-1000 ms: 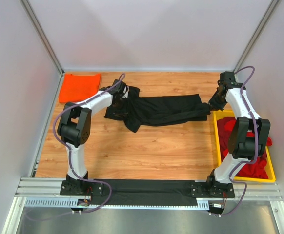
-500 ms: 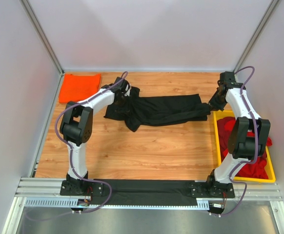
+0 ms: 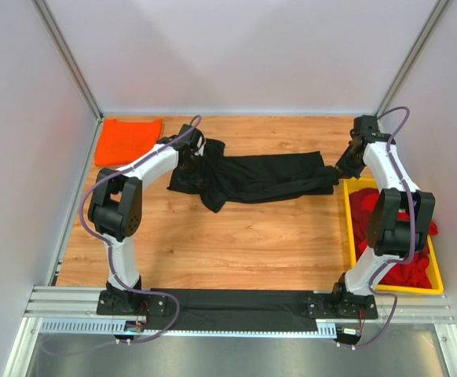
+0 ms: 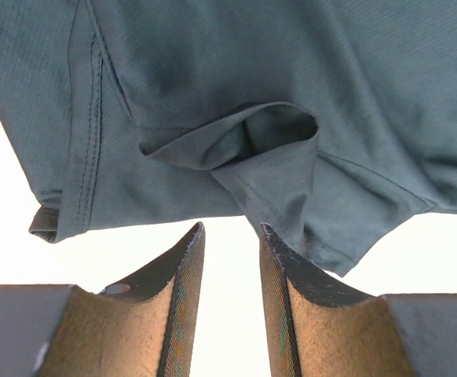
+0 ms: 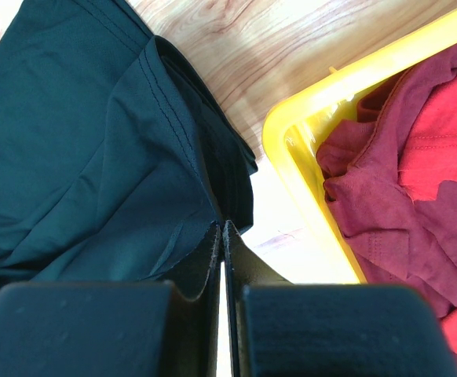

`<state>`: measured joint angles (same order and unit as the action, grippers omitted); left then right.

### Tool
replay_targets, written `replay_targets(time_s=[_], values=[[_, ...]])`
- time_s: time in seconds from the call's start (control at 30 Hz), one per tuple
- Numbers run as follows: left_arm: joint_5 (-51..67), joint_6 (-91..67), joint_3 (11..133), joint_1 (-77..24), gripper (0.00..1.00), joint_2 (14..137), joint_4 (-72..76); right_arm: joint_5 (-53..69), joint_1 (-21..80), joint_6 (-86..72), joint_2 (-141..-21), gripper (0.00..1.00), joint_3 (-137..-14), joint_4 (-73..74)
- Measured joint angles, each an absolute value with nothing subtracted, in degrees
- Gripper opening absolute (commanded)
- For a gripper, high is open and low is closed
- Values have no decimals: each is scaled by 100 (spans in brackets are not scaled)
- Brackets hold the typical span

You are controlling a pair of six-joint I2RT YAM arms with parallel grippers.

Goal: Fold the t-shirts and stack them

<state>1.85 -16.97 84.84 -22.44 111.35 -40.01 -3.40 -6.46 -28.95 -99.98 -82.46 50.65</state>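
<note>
2 arms reach over a wooden counter (image 3: 236, 236), 1 to each end of a black cloth short-sleeved t-shirt (image 3: 260, 177). This shirt lies rumpled and stretched sideways across the far half of the counter, closer to the far edge than the near one.

At the shirt's left end, the left gripper (image 3: 191, 153) has its jaws partly apart. In its wrist view the left gripper (image 4: 230, 229) has nothing between the jaws, and a puckered fold of the black shirt (image 4: 291, 78) lies just ahead of the tips.

At the shirt's right end, the right gripper (image 3: 345, 166) sits near the far right corner. Its wrist view shows the right gripper (image 5: 222, 228) with jaws pressed together at the edge of the black cloth (image 5: 71, 141). I cannot tell whether any cloth is caught between them.

1 bright orange t-shirt (image 3: 128, 140) lies folded flat in the far left corner, well apart from the black one.

A yellow plastic tray (image 3: 348, 228) runs along the right edge, just beside the black shirt's right end. It holds a heap of crumpled red t-shirts (image 3: 411, 271), with some cloth spilling over its right rim. From the right wrist, the tray's rim (image 5: 307, 165) curves around the red cloth (image 5: 417, 157).
</note>
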Motion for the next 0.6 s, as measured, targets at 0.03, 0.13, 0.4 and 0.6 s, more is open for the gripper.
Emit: replay_targets(time_s=[0.03,0.13,0.4,0.6], values=[[187,-1688,8466,-2239,41,11135,-4005,-338,-646,-2891,-9998,0,-8246,5065],[211,-1675,8466,-2231,41,11146,-3968,-338,-646,-2884,-9998,0,-8246,5065],[272,-1704,8750,-2231,39,11697,-3942,-338,-646,-2860,-9998,0,-8246,5065],[255,-1730,8882,-2231,39,11920,-3955,-340,-646,-2860,-9998,0,-8259,5065]])
